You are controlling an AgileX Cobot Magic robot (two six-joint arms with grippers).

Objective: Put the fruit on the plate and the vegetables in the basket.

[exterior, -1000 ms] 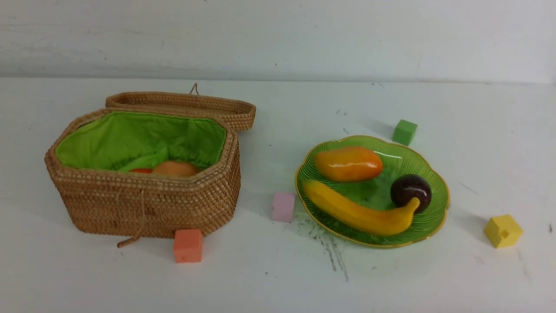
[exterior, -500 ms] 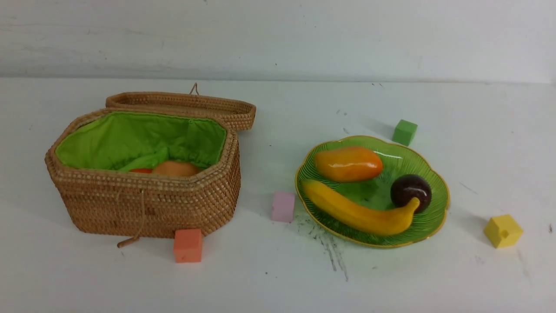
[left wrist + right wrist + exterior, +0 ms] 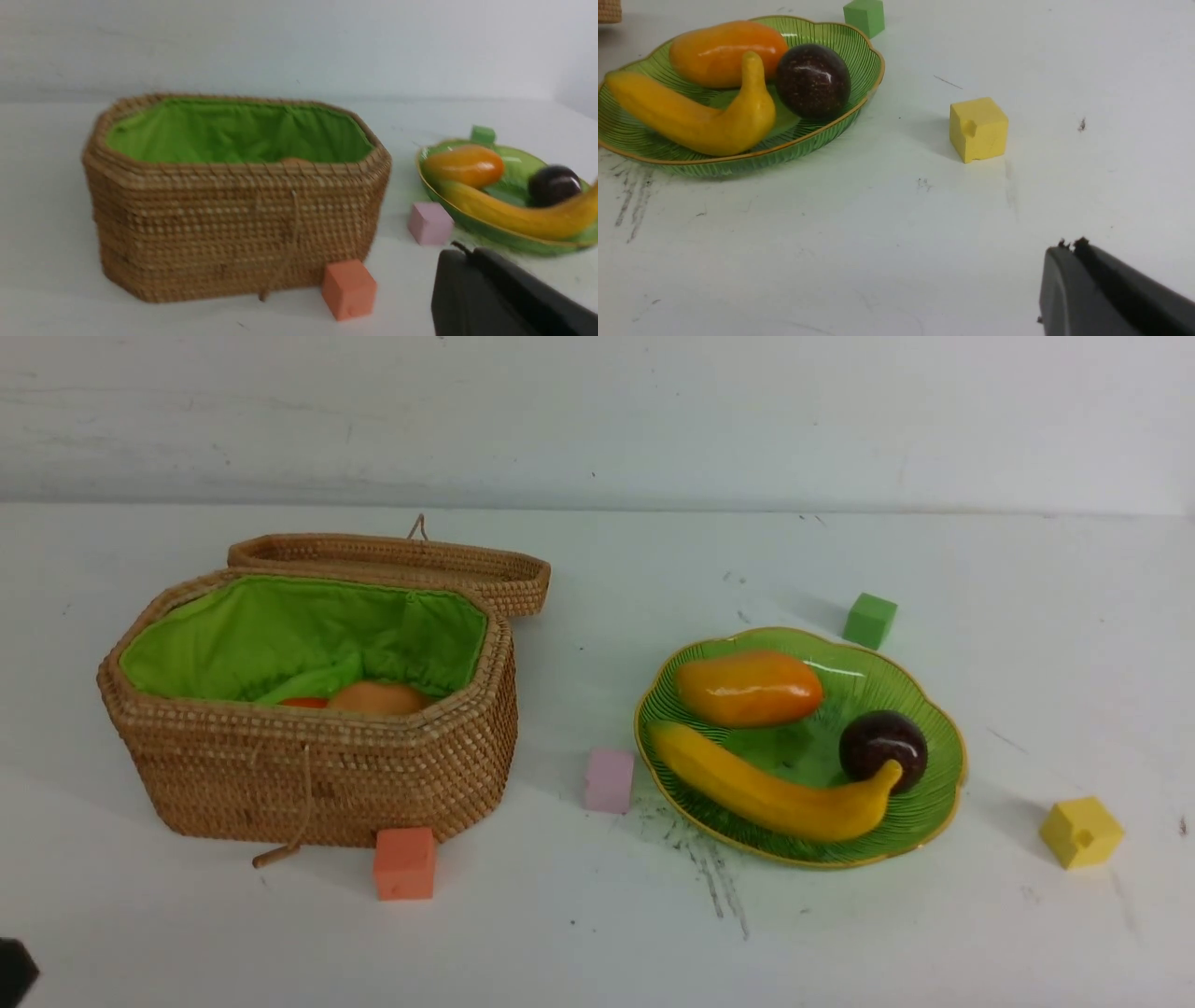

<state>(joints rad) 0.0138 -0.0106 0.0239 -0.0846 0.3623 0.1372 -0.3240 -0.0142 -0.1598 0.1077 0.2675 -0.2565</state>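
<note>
The wicker basket (image 3: 308, 775) stands open at the left, with the potato (image 3: 378, 698) and a red sliver of carrot (image 3: 303, 703) inside. I cannot tell the green pod from the lining. The green plate (image 3: 943, 784) at the right holds the mango (image 3: 747, 688), banana (image 3: 766, 793) and mangosteen (image 3: 882, 747). My left gripper (image 3: 462, 252) is shut and empty, raised in front of the basket (image 3: 233, 224). My right gripper (image 3: 1069, 245) is shut and empty, near the yellow cube and apart from the plate (image 3: 808, 135).
The basket's lid (image 3: 392, 565) lies open behind it. An orange cube (image 3: 404, 863) touches the basket's front. A pink cube (image 3: 609, 780) sits beside the plate, a green cube (image 3: 870, 620) behind it, and a yellow cube (image 3: 1081, 832) to its right.
A black part of my left arm has come into the lower left corner of the front view. The objects have not moved.
</note>
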